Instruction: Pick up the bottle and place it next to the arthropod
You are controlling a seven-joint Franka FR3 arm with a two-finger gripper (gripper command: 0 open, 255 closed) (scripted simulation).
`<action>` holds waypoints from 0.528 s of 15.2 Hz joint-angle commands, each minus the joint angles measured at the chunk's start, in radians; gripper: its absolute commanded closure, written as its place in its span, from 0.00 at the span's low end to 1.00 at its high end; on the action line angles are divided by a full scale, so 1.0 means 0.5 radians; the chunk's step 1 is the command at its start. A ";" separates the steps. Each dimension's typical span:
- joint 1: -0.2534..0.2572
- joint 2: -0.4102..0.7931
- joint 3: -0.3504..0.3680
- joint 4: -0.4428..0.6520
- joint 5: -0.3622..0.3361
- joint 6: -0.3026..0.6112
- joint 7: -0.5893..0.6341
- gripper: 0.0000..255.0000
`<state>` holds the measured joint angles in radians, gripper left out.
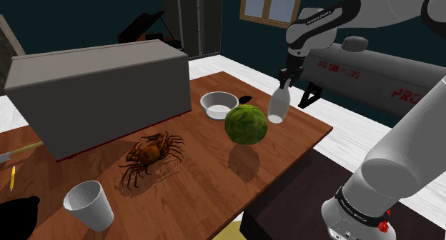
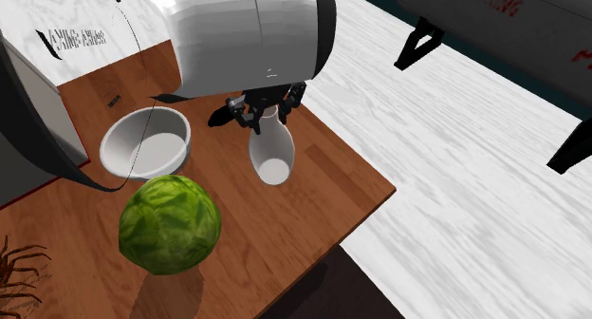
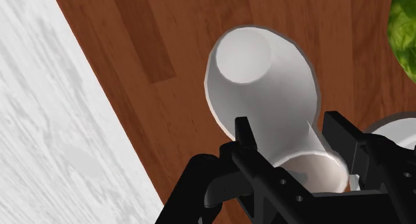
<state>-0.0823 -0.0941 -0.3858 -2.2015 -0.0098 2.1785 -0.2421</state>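
White bottle (image 1: 278,105), smooth and plain, with a broad rounded body tapering to a narrow neck: I am holding it by that neck, my two black fingers (image 3: 243,133) pinching it from either side. My all-black gripper (image 1: 284,80) is pointing down over the brown wooden table (image 1: 207,167). The bottle is standing upright below the gripper, its flat round base resting on the wood.

In the second exterior view the bottle (image 2: 270,146) is showing that pale base as an oval beneath the gripper (image 2: 264,113). In the wrist view the bottle (image 3: 267,89) is widening away from the gripper (image 3: 290,133), its base the farthest part. The table (image 3: 133,29) is lying beneath it and the white grained floor (image 3: 53,123) beyond the table's edge.

The bottle is standing near the table's corner, close to its edge. In the shoulder view it is just right of a round, leafy green cabbage (image 1: 246,124) and near a shallow white bowl (image 1: 219,104). The second exterior view is showing the same cabbage (image 2: 171,224) and bowl (image 2: 147,144).

The brown crab (image 1: 151,154), legs spread, is lying well apart from the bottle, beyond the cabbage toward the shoulder view's left. It is sitting between a long grey box (image 1: 100,88) and a white tapered cup (image 1: 89,204).
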 commanded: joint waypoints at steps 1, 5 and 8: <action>0.000 0.000 0.000 0.000 0.000 0.000 0.000 1.00; 0.000 0.000 0.000 0.000 0.000 0.000 0.000 1.00; 0.000 -0.033 0.005 0.051 -0.014 -0.080 0.012 1.00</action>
<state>-0.0821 -0.1045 -0.3842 -2.1831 -0.0143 2.1503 -0.2380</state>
